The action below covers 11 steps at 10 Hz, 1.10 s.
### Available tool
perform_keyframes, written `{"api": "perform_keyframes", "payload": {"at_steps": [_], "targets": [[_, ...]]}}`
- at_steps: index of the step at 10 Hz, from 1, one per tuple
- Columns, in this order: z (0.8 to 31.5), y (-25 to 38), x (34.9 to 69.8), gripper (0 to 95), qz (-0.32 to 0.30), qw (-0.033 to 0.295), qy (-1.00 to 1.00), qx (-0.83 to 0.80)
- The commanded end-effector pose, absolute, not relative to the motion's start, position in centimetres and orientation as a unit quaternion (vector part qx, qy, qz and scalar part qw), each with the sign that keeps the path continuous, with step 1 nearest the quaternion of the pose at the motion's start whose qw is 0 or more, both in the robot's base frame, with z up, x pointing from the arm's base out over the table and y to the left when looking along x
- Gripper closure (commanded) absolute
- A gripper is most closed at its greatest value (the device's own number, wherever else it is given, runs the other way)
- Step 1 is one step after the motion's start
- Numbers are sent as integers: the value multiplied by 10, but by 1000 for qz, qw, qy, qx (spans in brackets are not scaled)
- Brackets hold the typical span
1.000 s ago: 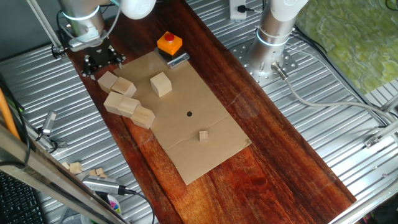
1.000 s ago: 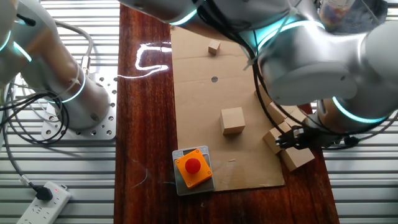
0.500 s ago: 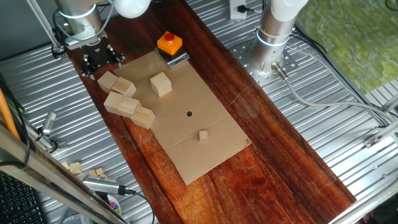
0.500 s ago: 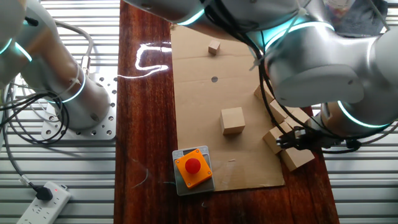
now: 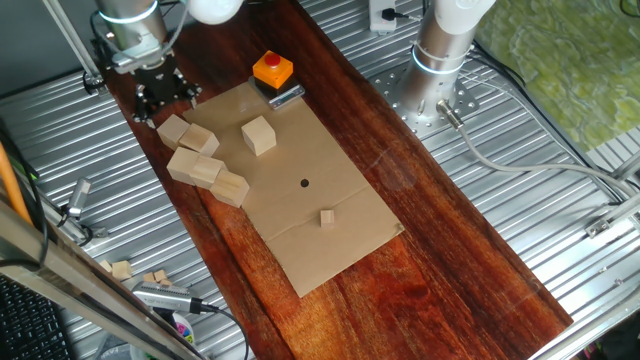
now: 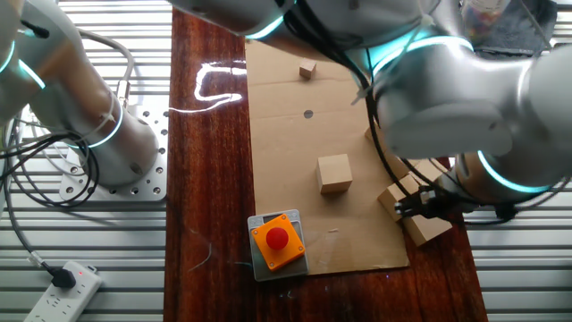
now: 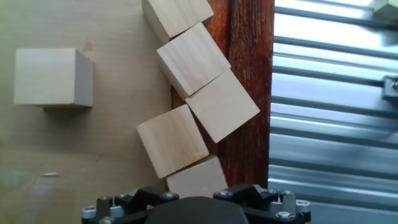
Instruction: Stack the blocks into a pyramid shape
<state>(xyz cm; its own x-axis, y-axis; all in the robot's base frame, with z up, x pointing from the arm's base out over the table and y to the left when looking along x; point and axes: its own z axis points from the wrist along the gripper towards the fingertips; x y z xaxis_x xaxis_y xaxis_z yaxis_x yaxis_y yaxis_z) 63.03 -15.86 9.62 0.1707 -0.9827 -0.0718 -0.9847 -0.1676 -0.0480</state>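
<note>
Several pale wooden blocks lie in a loose cluster at the cardboard's edge: one nearest the gripper (image 5: 173,130), others beside it (image 5: 200,140), (image 5: 208,172), (image 5: 231,188). A lone block (image 5: 259,135) (image 7: 53,76) sits apart on the cardboard. My gripper (image 5: 163,97) hangs just behind the cluster's end, its dark fingers apart and nothing between them. The hand view looks down on the cluster as a crooked chain (image 7: 193,57), (image 7: 222,106), (image 7: 172,140). Its last block (image 7: 196,177) lies partly under the gripper's black body. The arm hides part of the cluster (image 6: 427,228) in the other fixed view.
An orange block with a red button (image 5: 272,68) stands at the cardboard sheet's (image 5: 330,250) far corner. A tiny wooden cube (image 5: 327,217) and a dark dot (image 5: 304,183) are on the sheet. Ribbed metal borders the wooden table (image 5: 440,240). A second arm's base (image 5: 440,60) stands opposite.
The arm and gripper have hardly moved. No block has moved.
</note>
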Motion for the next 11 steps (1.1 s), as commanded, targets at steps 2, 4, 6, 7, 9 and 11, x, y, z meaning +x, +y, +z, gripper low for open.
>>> {"api": "perform_keyframes", "payload": {"at_steps": [2, 4, 6, 7, 9, 11], "targets": [[80, -165, 637, 0, 16, 51, 640, -767], [73, -168, 640, 0, 6, 50, 640, -766], [62, -171, 644, 0, 6, 55, 639, -767], [57, -170, 646, 0, 6, 56, 639, -767], [53, -167, 648, 0, 5, 56, 641, -766], [48, -162, 650, 0, 1, 57, 641, -765]]}}
